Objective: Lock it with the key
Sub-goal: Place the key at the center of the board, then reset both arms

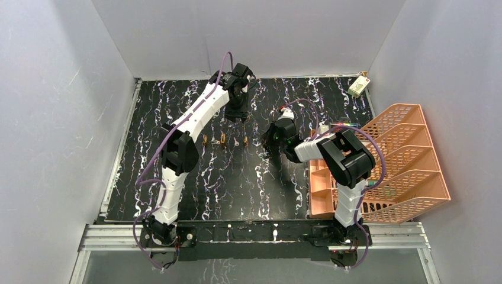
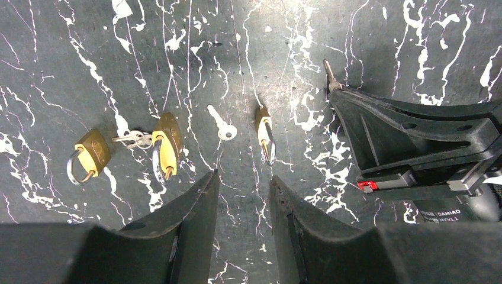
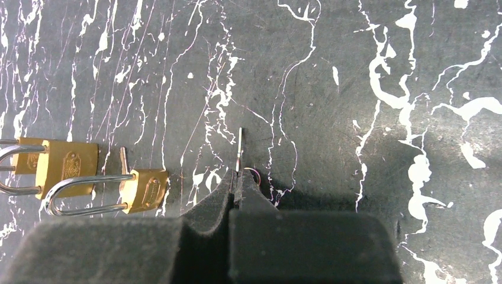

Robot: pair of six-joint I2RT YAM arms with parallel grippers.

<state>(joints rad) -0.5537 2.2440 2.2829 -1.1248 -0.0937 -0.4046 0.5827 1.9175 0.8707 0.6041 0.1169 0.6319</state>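
Note:
Three brass padlocks lie in a row on the black marbled mat: one at the left (image 2: 92, 155), one in the middle (image 2: 167, 145) and one on its side at the right (image 2: 264, 133). A loose silver key (image 2: 222, 124) lies between the last two, and a small bunch of keys (image 2: 133, 139) lies by the middle one. My left gripper (image 2: 243, 177) hovers open behind the row with nothing between its fingers. My right gripper (image 3: 238, 174) is shut on a key (image 3: 239, 148) whose blade sticks out past the fingertips, to the right of the nearest padlock (image 3: 144, 189).
An orange stacked file tray (image 1: 385, 160) stands along the mat's right edge next to the right arm. A small white box (image 1: 358, 87) sits in the back right corner. Grey walls close in the left, back and right sides.

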